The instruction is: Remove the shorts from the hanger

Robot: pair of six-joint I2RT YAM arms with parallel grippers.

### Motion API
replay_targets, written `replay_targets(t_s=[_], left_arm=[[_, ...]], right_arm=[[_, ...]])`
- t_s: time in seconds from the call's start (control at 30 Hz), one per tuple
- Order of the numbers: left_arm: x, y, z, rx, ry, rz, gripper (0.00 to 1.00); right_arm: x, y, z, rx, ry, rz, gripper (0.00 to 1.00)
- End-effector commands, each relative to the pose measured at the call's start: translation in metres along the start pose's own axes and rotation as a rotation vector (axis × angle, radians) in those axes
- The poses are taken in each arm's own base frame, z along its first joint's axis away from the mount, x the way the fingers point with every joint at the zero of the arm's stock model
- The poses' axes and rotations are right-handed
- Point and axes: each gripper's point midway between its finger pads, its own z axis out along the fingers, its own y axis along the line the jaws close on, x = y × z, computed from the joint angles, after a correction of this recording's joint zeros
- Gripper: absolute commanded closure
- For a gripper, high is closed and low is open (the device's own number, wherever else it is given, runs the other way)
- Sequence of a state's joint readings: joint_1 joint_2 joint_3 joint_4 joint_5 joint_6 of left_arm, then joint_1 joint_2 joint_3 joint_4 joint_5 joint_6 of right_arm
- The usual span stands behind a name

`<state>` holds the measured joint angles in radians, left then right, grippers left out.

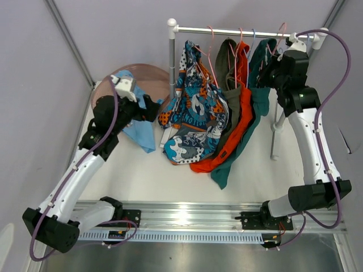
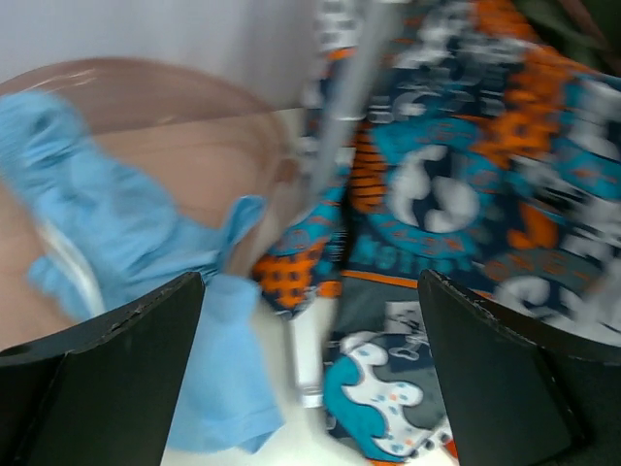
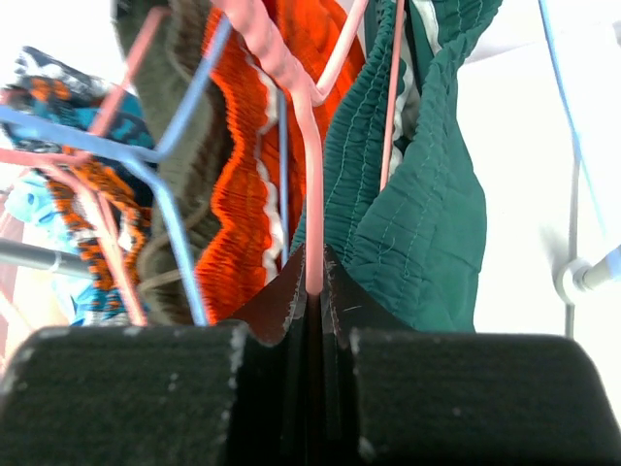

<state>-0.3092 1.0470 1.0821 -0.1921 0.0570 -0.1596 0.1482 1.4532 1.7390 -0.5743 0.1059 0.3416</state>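
Lifting straight up with a firm clamp on the pink hanger (image 3: 312,194) should free its hook from the rail (image 1: 244,32) without snagging neighbours; the right jaws are shut on its wire, between the orange shorts (image 3: 243,194) and dark teal shorts (image 3: 427,223). The right arm (image 1: 311,136) stretches up to the rail's end; the left jaws stand wide over the light blue shorts (image 1: 142,133).

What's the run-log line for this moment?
left tool: open, near light blue shorts | right tool: shut on pink hanger | dark teal shorts: hanging
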Motion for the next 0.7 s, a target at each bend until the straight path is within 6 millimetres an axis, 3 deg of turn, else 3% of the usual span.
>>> replay_targets(t_s=[0.0, 0.1, 0.17, 0.23, 0.27, 0.3, 0.33, 0.37, 0.4, 0.43, 0.47, 0.53, 0.57, 0.6, 0.67], left_arm=[[-0.031, -0.088, -0.019, 0.352, -0.08, 0.101, 0.01], [-0.029, -0.143, -0.031, 0.503, -0.068, 0.122, 0.01], [-0.028, -0.183, -0.045, 0.603, -0.069, 0.124, 0.01], [-0.023, -0.206, -0.045, 0.633, -0.071, 0.116, 0.01], [-0.017, -0.23, -0.054, 0.694, -0.063, 0.119, 0.01], [-0.021, -0.243, -0.057, 0.717, -0.09, 0.114, 0.01], [-0.01, -0.253, -0.05, 0.708, -0.076, 0.127, 0.01], [-0.006, -0.278, -0.062, 0.763, -0.08, 0.133, 0.01], [-0.01, -0.291, -0.063, 0.782, -0.11, 0.13, 0.01], [0.001, -0.307, -0.057, 0.798, -0.089, 0.144, 0.01], [0.003, -0.325, -0.063, 0.829, -0.091, 0.148, 0.01], [0.003, -0.347, -0.062, 0.855, -0.107, 0.157, 0.01], [0.021, -0.363, -0.056, 0.861, -0.075, 0.175, 0.01], [0.005, -0.373, -0.056, 0.866, -0.114, 0.162, 0.01], [0.022, -0.392, -0.05, 0.88, -0.092, 0.186, 0.01]], right_arm=[[-0.077, 0.022, -0.044, -0.058, -0.221, -0.014, 1.0], [-0.093, 0.029, -0.067, -0.077, -0.263, -0.015, 1.0], [-0.097, 0.031, -0.078, -0.077, -0.274, -0.011, 1.0], [-0.099, 0.033, -0.092, -0.088, -0.283, -0.001, 1.0], [-0.098, 0.034, -0.096, -0.09, -0.284, 0.005, 1.0], [-0.094, 0.035, -0.103, -0.098, -0.278, 0.013, 1.0], [-0.088, 0.038, -0.106, -0.11, -0.264, 0.018, 1.0], [-0.083, 0.04, -0.11, -0.116, -0.258, 0.038, 1.0], [-0.072, 0.039, -0.115, -0.118, -0.243, 0.047, 1.0], [-0.065, 0.046, -0.119, -0.145, -0.236, 0.054, 1.0], [-0.059, 0.048, -0.122, -0.153, -0.226, 0.068, 1.0], [-0.045, 0.05, -0.126, -0.152, -0.207, 0.074, 1.0], [-0.041, 0.05, -0.127, -0.152, -0.197, 0.078, 1.0], [-0.039, 0.05, -0.129, -0.146, -0.192, 0.089, 1.0], [-0.033, 0.05, -0.133, -0.148, -0.179, 0.087, 1.0]])
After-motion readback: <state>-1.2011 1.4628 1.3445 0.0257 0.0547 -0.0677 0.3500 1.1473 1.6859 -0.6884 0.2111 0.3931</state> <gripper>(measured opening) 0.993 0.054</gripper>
